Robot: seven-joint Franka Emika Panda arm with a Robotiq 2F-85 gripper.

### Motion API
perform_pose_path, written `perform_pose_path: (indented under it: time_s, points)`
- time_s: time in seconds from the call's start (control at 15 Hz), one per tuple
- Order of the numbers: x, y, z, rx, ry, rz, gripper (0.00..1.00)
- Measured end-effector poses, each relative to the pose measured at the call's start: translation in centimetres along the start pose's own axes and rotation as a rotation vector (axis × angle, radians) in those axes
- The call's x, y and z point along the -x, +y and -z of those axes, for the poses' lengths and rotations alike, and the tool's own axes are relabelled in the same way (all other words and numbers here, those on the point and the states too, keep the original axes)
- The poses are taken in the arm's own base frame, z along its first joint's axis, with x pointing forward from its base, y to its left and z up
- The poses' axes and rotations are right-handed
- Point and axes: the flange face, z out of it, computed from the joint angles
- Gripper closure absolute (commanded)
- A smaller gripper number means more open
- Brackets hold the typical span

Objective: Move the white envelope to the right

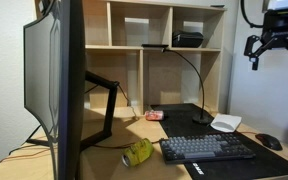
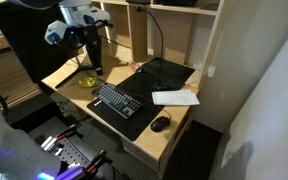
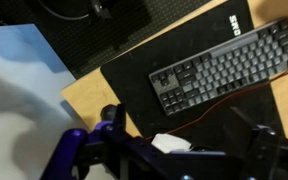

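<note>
The end effector (image 1: 274, 56) hangs high at the upper right, fingers apart and empty. The white envelope (image 1: 226, 123) lies flat on the desk (image 1: 124, 133), below and left of it, long axis roughly across the frame.

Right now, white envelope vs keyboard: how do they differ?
Colour: the white envelope is pale and plain; the keyboard is dark with rows of keys. Thickness: the envelope is a thin sheet, the keyboard a thicker slab. Place: the keyboard sits partly on the black mat; the envelope lies at the mat's edge. Shared: both lie flat on the desk, untouched; the gripper hangs open above.
</note>
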Motion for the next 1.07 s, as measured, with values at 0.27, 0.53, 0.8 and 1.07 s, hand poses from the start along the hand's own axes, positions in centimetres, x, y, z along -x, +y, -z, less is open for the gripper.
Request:
perform_pose_path:
  time_s: [0.27,0.53,0.8,1.07]
  points:
    - [-0.5,0.2,0.2,0.001,0.001,0.002,0.00]
    - [-0.1,-0.5,-0.5,0.037,0.003,0.026,0.00]
    - [-2.3,0.5,-8.4,0.065,0.039,-0.089,0.00]
    - [-7.6,5.4,-14.4,0.012,0.108,-0.330,0.00]
